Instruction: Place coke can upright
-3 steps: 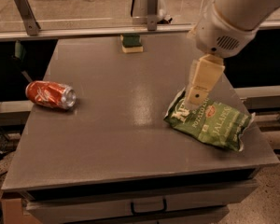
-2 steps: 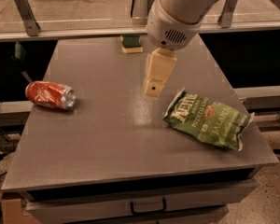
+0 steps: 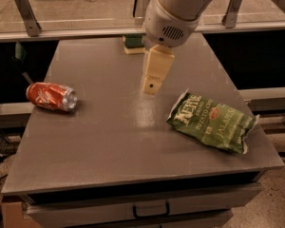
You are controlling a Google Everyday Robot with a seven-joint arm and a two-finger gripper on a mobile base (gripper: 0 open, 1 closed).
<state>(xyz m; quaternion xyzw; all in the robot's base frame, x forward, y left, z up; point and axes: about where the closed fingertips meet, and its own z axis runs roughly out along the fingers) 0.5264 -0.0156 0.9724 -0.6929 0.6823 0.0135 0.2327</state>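
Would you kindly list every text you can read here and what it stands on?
"KETTLE": on the green chip bag.
"POTATO": same bag.
"JALAPE", then cut off: same bag.
The coke can, lying at left: lettering too blurred.
The tool, above the table middle: no text.

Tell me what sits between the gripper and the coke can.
Nothing. The camera view shows only bare table between the gripper above mid-table and the coke can lying sideways at left.

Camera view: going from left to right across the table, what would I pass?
Coke can, lying on its side near the left edge → gripper, hanging above the middle of the table → green chip bag, lying flat on the right.
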